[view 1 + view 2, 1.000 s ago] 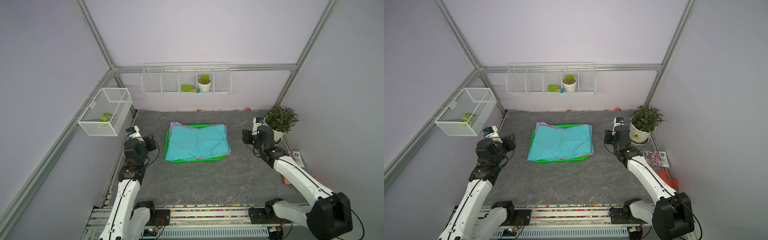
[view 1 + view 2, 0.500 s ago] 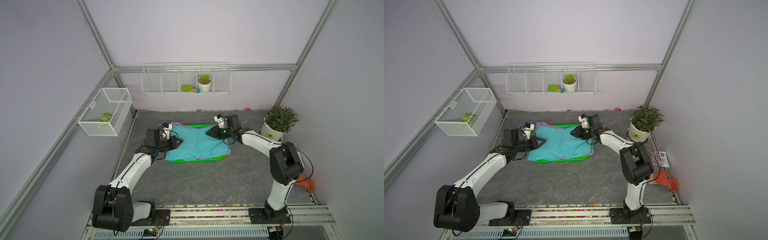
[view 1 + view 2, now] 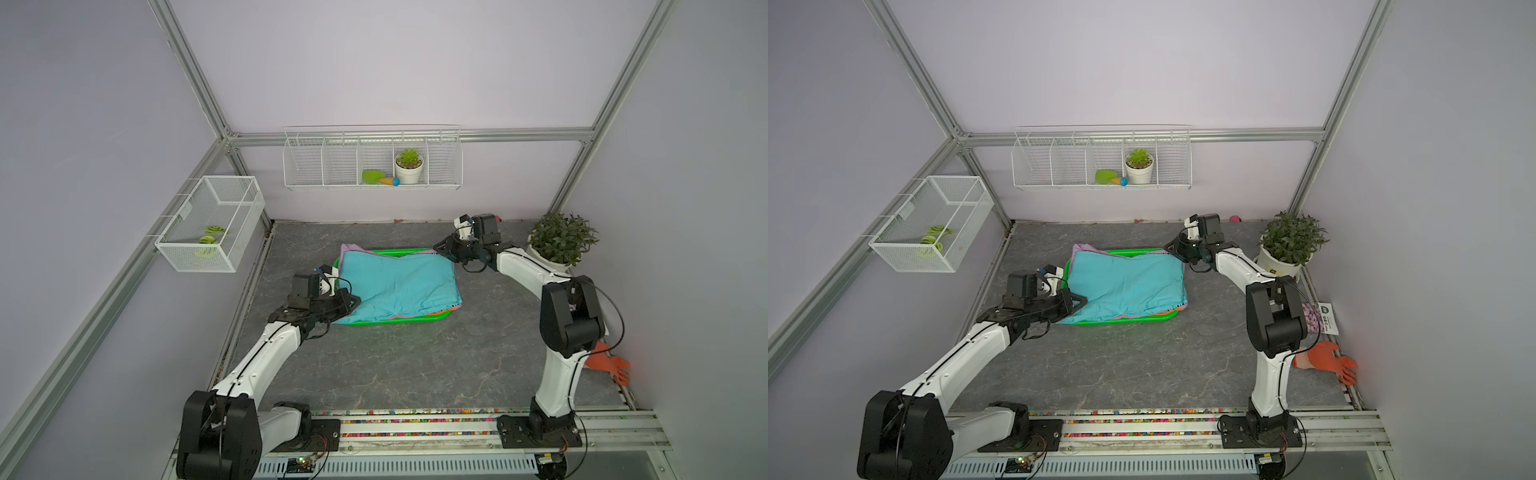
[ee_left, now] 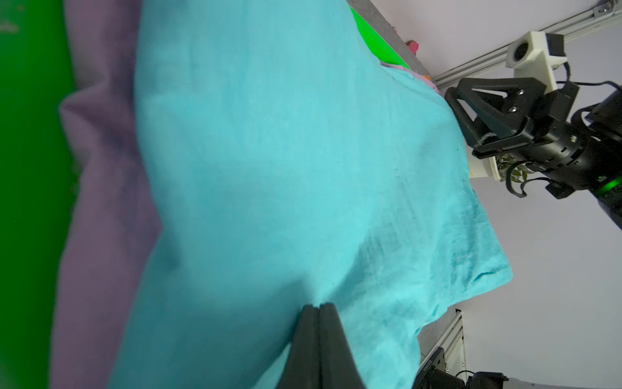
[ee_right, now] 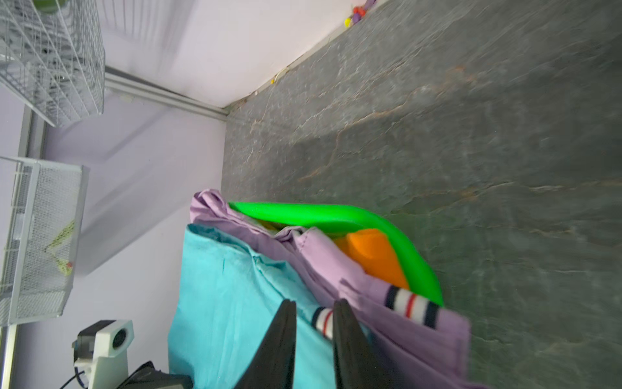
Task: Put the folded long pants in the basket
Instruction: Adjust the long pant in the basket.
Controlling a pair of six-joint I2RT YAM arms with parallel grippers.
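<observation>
Overhead, in a top view, the teal pants [image 3: 399, 282] top the stack [image 3: 449, 310] in the green basket [image 3: 399, 322], left hand [image 3: 353, 300] at their near-left corner, right hand [image 3: 438, 249] far-right; left wrist view: fingers [image 4: 306, 336] pinched shut on the teal pants [image 4: 269, 168]; right wrist view: fingers [image 5: 279, 336] slightly parted astride a striped edge [image 5: 323, 320], grip unclear.

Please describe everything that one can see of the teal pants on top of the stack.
The teal pants are a flat, folded rectangle of thin, lightly wrinkled cloth. They lie on top of the stack in the green basket, over the lilac pants, and they cover the basket's near left corner. The left gripper, shut, pinches their near left corner. The right gripper stands at their far right corner, its jaws slightly apart around the cloth edge.
</observation>
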